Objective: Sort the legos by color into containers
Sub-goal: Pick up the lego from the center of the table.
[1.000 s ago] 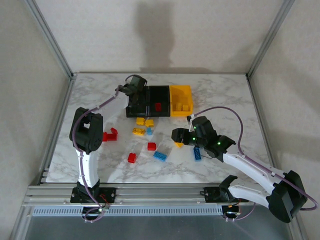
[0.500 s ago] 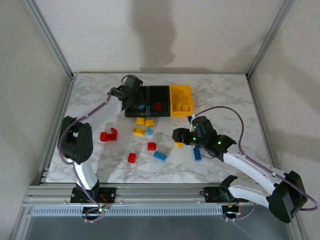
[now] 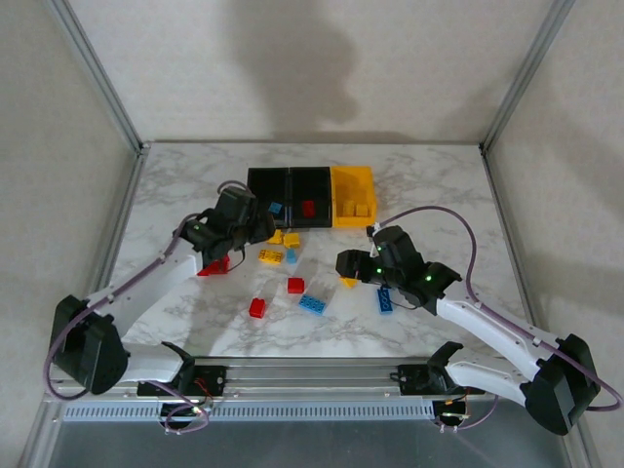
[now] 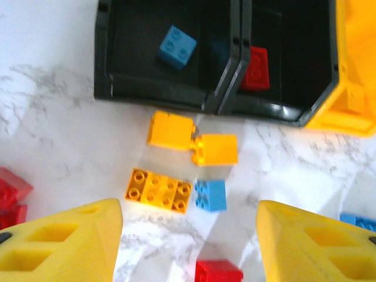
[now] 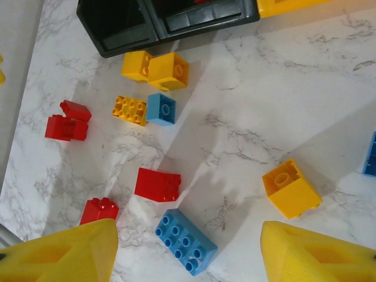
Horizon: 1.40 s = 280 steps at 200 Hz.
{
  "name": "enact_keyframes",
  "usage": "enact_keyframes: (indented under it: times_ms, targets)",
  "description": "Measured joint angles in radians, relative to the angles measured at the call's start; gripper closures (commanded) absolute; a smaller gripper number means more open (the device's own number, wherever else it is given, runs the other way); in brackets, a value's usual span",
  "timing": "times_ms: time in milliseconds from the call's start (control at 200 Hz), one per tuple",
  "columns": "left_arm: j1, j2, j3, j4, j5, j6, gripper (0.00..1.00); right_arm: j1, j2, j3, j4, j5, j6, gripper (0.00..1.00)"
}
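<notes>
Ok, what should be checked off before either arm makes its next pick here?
1. The left gripper open and empty: ok.
2. The right gripper open and empty: ok.
3. Colours kept apart in bins: ok; blue brick in the left black bin, red brick in the middle black bin.
4. All bricks binned: not ok; loose bricks of all three colours lie outside.
5. Target lined up for the right gripper: cannot tell; a long blue brick lies between its fingers in view, height unclear.
</notes>
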Motion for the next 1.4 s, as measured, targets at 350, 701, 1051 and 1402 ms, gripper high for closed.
enact_keyframes:
  times_ms: [350, 701, 1051, 1402]
  targets:
    - [-0.154, -0.060, -0.208, 0.035, 0.017, -0.109, 0.27, 0.049, -0.005, -0.042, 0.035, -0.058, -0.045, 0.34]
    - [-0.299, 0.093, -0.212, 0.113, -0.002, -0.194, 0.23, 0.103, -0.042, -0.144, 0.034, -0.043, -0.040, 0.35]
    - [-0.360, 0.305, -0.122, 0.114, -0.057, -0.210, 0.33, 0.103, -0.050, -0.145, 0.034, -0.023, -0.040, 0.36]
    - [-0.362, 0.366, -0.059, 0.097, -0.113, -0.198, 0.74, 0.103, -0.072, -0.169, 0.034, -0.022, -0.037, 0.36]
